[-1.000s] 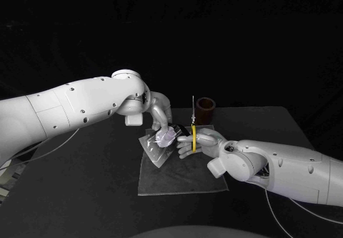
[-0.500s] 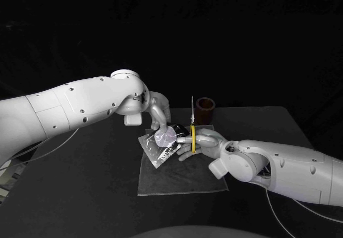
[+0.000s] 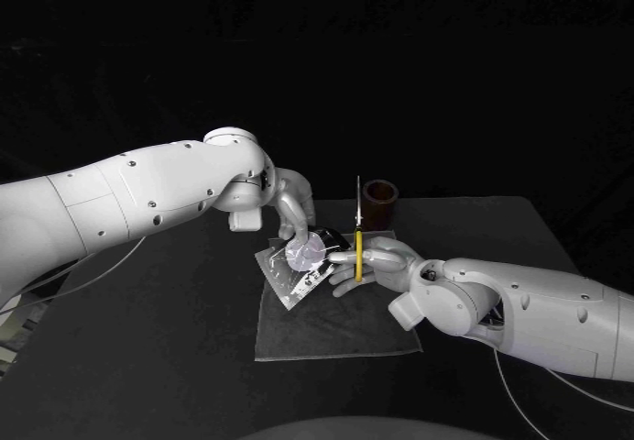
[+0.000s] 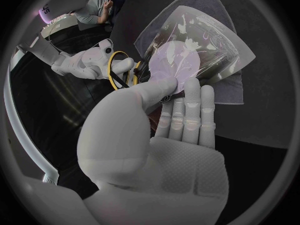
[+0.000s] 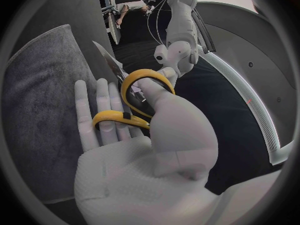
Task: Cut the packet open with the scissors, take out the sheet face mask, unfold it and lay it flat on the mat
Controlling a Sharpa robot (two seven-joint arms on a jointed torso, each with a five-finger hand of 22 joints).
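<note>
Black table [image 3: 172, 321] carries a grey mat [image 3: 344, 330], which lies at 6 o'clock from both hands in the head view; the same mat shows in the wrist views [image 4: 228, 87] [image 5: 44, 100].

Packet [image 3: 293, 275] is clear and glossy, over the mat's 11 o'clock corner and tilted with its top edge raised. Can't tell if its low corner touches the mat. It has a pale lilac round patch [image 3: 307, 249] near the top. Can't tell if that is print or the mask inside. Left wrist view shows the packet [image 4: 219, 50] and the patch [image 4: 178, 65] close up.

Left hand [image 3: 298, 215] comes down from 11 o'clock and pinches the packet's top: thumb pressed on the lilac patch, fingers flat behind the film [image 4: 162, 115].

Right hand [image 3: 370, 264] is just beside the packet at 3 o'clock, closed around the scissors [image 3: 356, 234]: thumb through one yellow loop, fingers through the other [image 5: 137, 130]. Blades point to 12 o'clock and read as one thin line. Scissors-to-packet contact: can't tell. Loops are clear in the right wrist view [image 5: 134, 97].

Brown cup [image 3: 382, 203] stands upright at 1 o'clock from the packet, just behind the blades.
</note>
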